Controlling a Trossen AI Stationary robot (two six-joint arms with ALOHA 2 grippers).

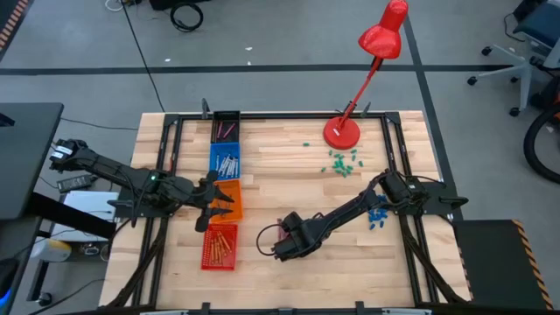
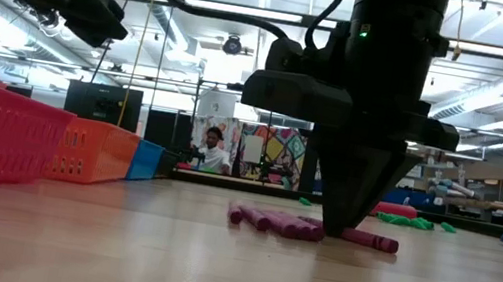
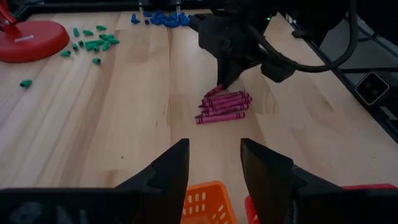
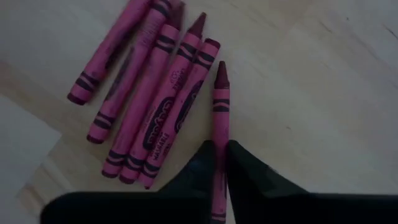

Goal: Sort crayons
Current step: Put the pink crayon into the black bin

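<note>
Several magenta crayons (image 4: 149, 93) lie side by side on the wooden table (image 1: 306, 192), near its front middle. They also show in the left wrist view (image 3: 224, 107) and the low view (image 2: 279, 223). My right gripper (image 4: 222, 163) points down at the edge of this group and is shut on one magenta crayon (image 4: 219, 106) that lies a little apart from the others. My left gripper (image 3: 214, 168) hangs open over the orange bin (image 1: 227, 199) at the table's left, with nothing between its fingers. My right gripper pinches one magenta crayon between its two fingers, on the shaft's long sides (image 4: 219, 146), well back from the pointed tip (image 4: 221, 70). The fingers come from above, pointing down, and lie across the crayon. The crayon lies flat on the table beside the others.
A row of bins stands at the left: black (image 1: 227, 128), blue (image 1: 226, 160) with grey sticks, orange, and red (image 1: 220, 245) with orange sticks. A red desk lamp (image 1: 341, 131) stands at the back. Green bits (image 1: 343, 162) and blue bits (image 1: 378, 216) lie to the right.
</note>
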